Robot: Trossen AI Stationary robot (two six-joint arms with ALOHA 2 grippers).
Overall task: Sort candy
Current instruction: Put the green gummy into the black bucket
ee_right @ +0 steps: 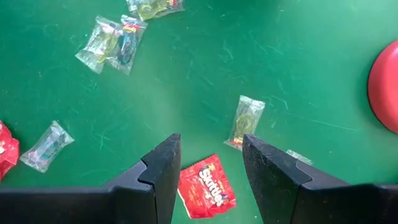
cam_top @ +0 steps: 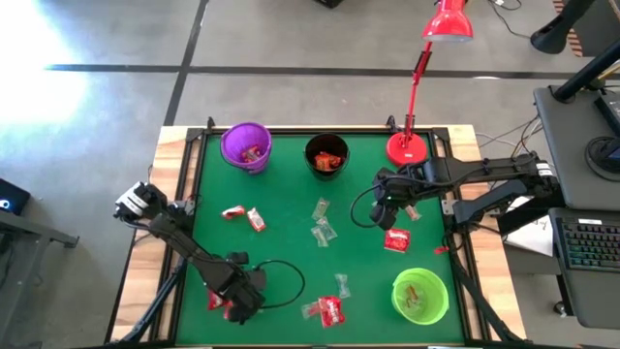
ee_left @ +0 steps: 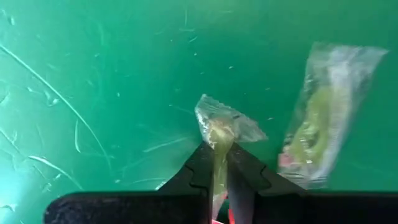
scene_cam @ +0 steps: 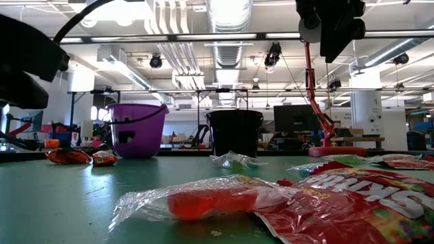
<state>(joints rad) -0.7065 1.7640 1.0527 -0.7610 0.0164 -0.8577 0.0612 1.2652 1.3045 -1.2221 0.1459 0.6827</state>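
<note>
Green matting [ee_left: 93, 74] beneath; my left gripper [ee_left: 219, 163] pinches a clear greenish sweet [ee_left: 225, 124] across its body. Cellophane may slip free on lifting; my right gripper [ee_right: 211, 163] hovers spread.

Three cups: purple cup [cam_top: 246, 146], black cup [cam_top: 326, 155], green cup [cam_top: 420, 296]; one red desk lamp [cam_top: 415, 92]; two arms; roughly a dozen loose wrapped candies [cam_top: 323, 222] on the green table [cam_top: 291, 194].

A green-topped table [cam_top: 291, 242] carries scattered candy [cam_top: 322, 223], purple cup [cam_top: 245, 146], black cup [cam_top: 326, 155], green cup [cam_top: 420, 296] and lamp base [cam_top: 407, 148].
</note>
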